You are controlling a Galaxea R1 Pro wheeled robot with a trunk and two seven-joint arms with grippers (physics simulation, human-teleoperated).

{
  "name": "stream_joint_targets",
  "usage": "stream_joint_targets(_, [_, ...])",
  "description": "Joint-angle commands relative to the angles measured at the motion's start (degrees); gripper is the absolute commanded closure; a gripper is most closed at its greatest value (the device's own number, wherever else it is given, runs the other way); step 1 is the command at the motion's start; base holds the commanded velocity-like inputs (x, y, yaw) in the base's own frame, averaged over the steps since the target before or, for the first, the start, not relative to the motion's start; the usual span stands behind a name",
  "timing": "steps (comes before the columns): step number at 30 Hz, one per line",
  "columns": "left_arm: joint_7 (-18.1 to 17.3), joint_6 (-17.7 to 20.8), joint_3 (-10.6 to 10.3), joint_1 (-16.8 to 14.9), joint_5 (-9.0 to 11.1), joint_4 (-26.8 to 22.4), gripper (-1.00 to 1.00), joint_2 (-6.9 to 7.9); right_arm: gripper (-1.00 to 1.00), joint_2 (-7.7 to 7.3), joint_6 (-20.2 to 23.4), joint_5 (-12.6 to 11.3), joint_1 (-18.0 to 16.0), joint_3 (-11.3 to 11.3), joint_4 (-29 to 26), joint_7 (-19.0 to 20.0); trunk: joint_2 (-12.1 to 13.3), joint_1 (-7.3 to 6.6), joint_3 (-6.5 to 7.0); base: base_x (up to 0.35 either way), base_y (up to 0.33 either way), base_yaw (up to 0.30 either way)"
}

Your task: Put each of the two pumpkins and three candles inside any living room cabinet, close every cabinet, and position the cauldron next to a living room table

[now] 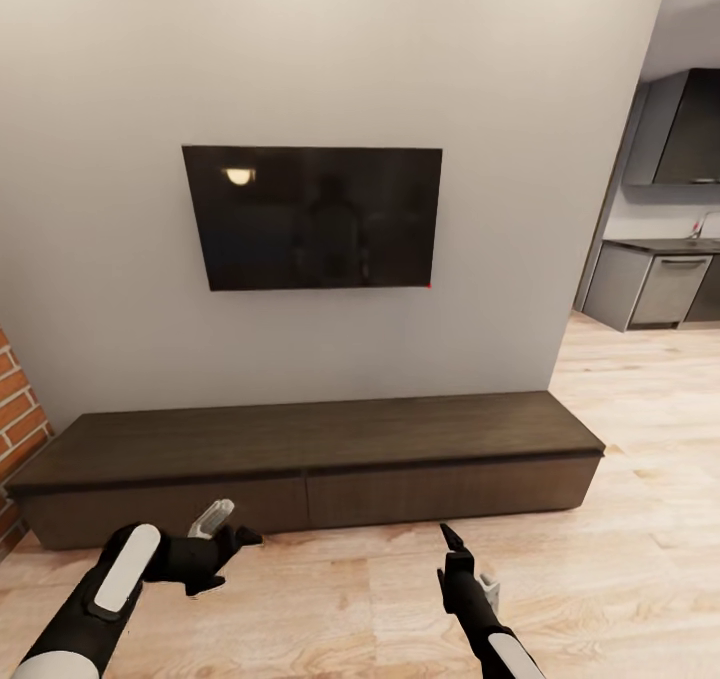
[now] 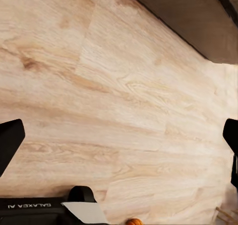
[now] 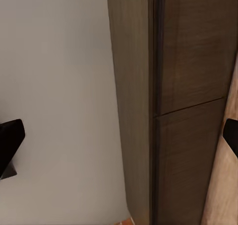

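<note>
Fingers of the left gripper (image 2: 119, 140) and right gripper (image 3: 119, 145) are held spread, nothing between them. Ahead of both, the cabinet (image 1: 310, 449) is seen shut. An orange pumpkin (image 2: 133, 221) is glimpsed below the left gripper.

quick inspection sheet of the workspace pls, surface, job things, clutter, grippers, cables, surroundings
surface: pale wood floor, bare ahead of the robot
job's things: cabinet against the wall, both drawer fronts shut, top bare; an orange sliver at the left wrist view's edge, possibly a pumpkin
clutter: nothing seen
grippers: left gripper and right gripper both open, empty, held low before the cabinet
cables: nothing seen
surroundings: wall-mounted TV, brick edge, kitchen units
</note>
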Motion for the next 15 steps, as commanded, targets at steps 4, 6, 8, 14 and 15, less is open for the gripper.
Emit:
stream_joint_targets(4, [-0.01, 0.0, -0.18, 0.48, 10.74, -0.02, -1.0, 4.24, -1.0, 0.02, -0.14, -0.02, 0.0, 0.01, -0.01, 1.13, -1.62, 0.89, -0.72, 0.0, 0.0, 0.0])
stream_joint_targets(6, [-0.07, 0.0, -0.17, 0.65, 13.21, -0.03, -1.0, 5.38, -1.0, 0.02, -0.21, -0.03, 0.0, 0.01, 0.0, 1.93, -2.42, 1.33, -1.08, 0.0, 0.0, 0.0])
stream_joint_targets(8, [-0.89, 0.0, -0.23, 0.73, 14.41, -0.06, -1.0, 5.87, -1.0, 0.06, -0.24, -0.03, 0.01, 0.01, 0.0, 2.32, -3.22, 1.76, -1.44, 0.0, 0.0, 0.0])
stream_joint_targets(14, [-7.9, 0.0, -0.43, 0.94, 15.1, -0.09, -1.0, 6.24, -1.0, 0.21, -1.91, -0.72, 0.03, -0.2, 0.0, 2.52, -5.63, 3.08, -2.52, 0.0, 0.0, 0.0])
stream_joint_targets(15, [-8.01, 0.0, -0.43, 0.95, 15.11, -0.09, -1.0, 6.24, -1.0, 0.31, -2.56, -0.78, 0.02, -0.22, 0.0, 2.52, -6.03, 3.3, -2.7, 0.0, 0.0, 0.0])
